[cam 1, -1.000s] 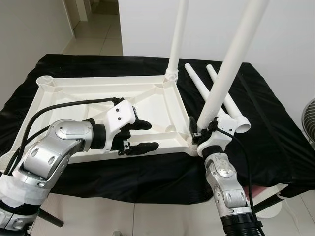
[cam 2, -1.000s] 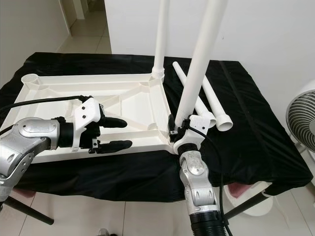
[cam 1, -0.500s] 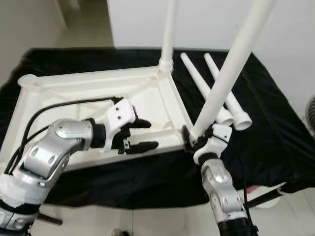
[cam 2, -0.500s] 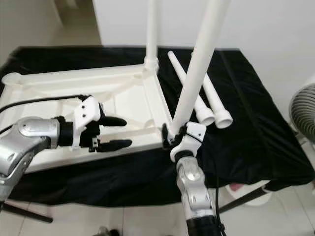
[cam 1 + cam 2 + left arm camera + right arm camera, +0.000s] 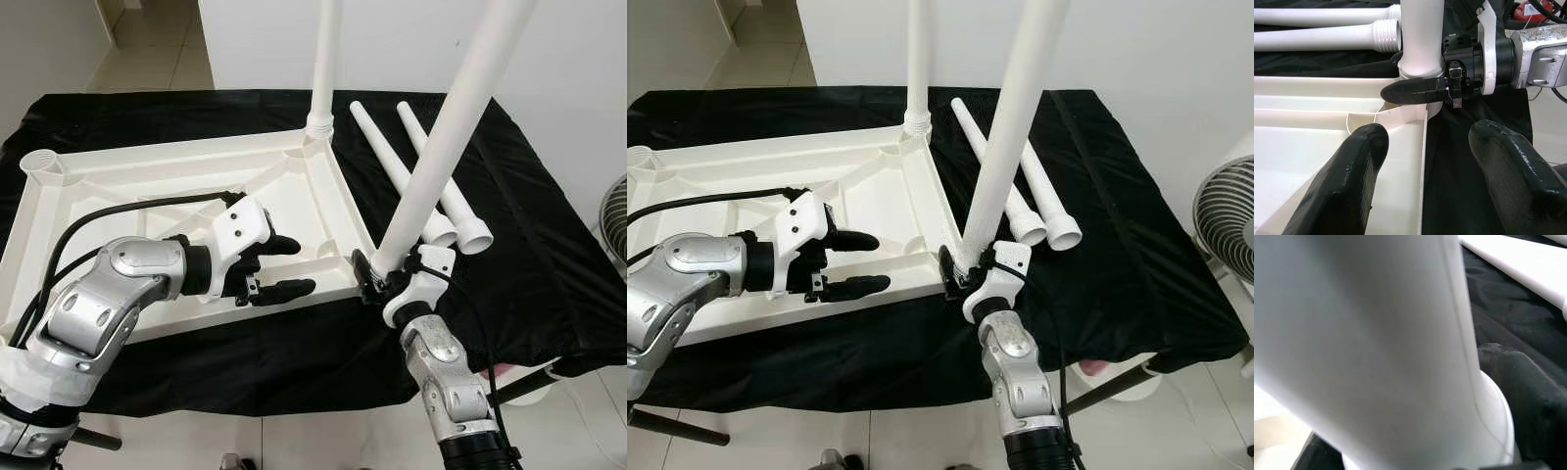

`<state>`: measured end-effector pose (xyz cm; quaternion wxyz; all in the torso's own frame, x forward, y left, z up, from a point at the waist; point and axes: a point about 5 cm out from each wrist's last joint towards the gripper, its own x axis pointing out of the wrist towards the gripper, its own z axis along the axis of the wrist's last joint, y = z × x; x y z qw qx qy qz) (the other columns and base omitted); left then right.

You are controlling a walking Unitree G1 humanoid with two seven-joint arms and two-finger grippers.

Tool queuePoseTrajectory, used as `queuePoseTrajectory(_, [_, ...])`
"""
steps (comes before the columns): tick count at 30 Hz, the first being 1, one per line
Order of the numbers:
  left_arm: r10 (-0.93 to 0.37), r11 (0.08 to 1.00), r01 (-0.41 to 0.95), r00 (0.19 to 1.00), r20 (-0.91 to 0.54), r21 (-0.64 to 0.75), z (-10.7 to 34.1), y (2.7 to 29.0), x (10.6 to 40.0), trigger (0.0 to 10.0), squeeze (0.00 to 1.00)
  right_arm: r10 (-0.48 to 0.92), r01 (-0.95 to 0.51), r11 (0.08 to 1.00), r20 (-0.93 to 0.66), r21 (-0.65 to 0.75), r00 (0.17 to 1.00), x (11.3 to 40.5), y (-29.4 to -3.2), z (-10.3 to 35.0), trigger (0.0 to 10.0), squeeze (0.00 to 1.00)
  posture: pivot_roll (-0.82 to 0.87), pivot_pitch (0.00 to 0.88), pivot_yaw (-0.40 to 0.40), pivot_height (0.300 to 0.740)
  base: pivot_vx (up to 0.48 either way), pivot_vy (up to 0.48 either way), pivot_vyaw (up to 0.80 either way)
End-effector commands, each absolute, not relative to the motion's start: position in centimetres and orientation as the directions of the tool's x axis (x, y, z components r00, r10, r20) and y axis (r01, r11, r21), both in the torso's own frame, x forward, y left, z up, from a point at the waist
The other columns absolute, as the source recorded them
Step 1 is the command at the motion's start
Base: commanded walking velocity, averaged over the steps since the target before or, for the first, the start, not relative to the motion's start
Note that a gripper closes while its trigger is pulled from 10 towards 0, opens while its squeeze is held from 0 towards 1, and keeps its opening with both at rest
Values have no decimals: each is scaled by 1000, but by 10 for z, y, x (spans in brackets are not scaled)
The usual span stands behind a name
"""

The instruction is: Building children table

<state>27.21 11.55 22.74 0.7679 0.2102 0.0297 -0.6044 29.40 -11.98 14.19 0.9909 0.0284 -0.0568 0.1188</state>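
Observation:
The white tabletop (image 5: 147,181) lies upside down on a black cloth. One white leg (image 5: 323,59) stands upright in its far right corner. My right gripper (image 5: 377,281) is shut on the base of a second leg (image 5: 446,137), which leans to the right at the near right corner socket. In the right wrist view this leg (image 5: 1361,333) sits close against a black finger (image 5: 1518,387). My left gripper (image 5: 297,266) is open, its fingers (image 5: 1352,181) straddling the tabletop's near rim (image 5: 1327,117) and pointing at the held leg (image 5: 1422,34). Two loose legs (image 5: 407,176) lie on the cloth to the right.
The black cloth (image 5: 529,225) covers the work table, whose front edge drops off just behind my arms. A fan (image 5: 1225,225) stands at the right past the table edge. A white wall rises behind, and tiled floor (image 5: 157,59) opens at the far left.
The camera view has shifted, so the scene sits further left in the picture. The right gripper still holds the leaning leg at the corner. The left gripper keeps its place.

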Motion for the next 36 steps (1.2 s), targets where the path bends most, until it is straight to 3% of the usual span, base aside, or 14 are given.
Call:
queuePoseTrajectory(1, [-910, 192, 936, 282, -303, 296, 229, 116, 272, 10000, 0, 253, -260, 965, 147, 27, 956, 294, -118, 148, 10000, 0, -6, 144, 33, 740, 0, 0, 0])
queuePoseTrajectory(2, [-910, 192, 936, 283, -302, 296, 229, 116, 272, 10000, 0, 256, -263, 965, 156, 26, 954, 294, -118, 149, 10000, 0, -6, 144, 33, 740, 0, 0, 0])
queuePoseTrajectory(3, [-910, 192, 936, 283, -303, 296, 229, 117, 272, 10000, 0, 258, -265, 964, 162, 23, 952, 295, -119, 151, 10000, 1000, -8, 144, 34, 740, 0, 0, 0])
queuePoseTrajectory(7, [-910, 192, 936, 282, -303, 297, 229, 117, 272, 10000, 0, 268, -273, 962, 180, -1, 946, 296, -120, 155, 10000, 1000, -9, 143, 33, 740, 0, 0, 0])
queuePoseTrajectory(8, [-911, 192, 936, 282, -302, 296, 229, 117, 272, 10000, 0, 270, -274, 962, 186, -6, 945, 296, -120, 157, 10000, 0, -9, 143, 33, 740, 0, 0, 0])
queuePoseTrajectory(29, [-911, 195, 934, 285, -299, 299, 229, 117, 273, 10000, 0, 356, -335, 934, 258, -123, 898, 297, -124, 183, 10000, 0, -12, 133, 31, 740, 0, 0, 0])
queuePoseTrajectory(36, [-910, 193, 934, 285, -301, 301, 228, 118, 274, 10000, 0, 469, -431, 881, 240, -195, 850, 296, -131, 197, 10000, 0, -14, 129, 34, 740, 0, 0, 0])
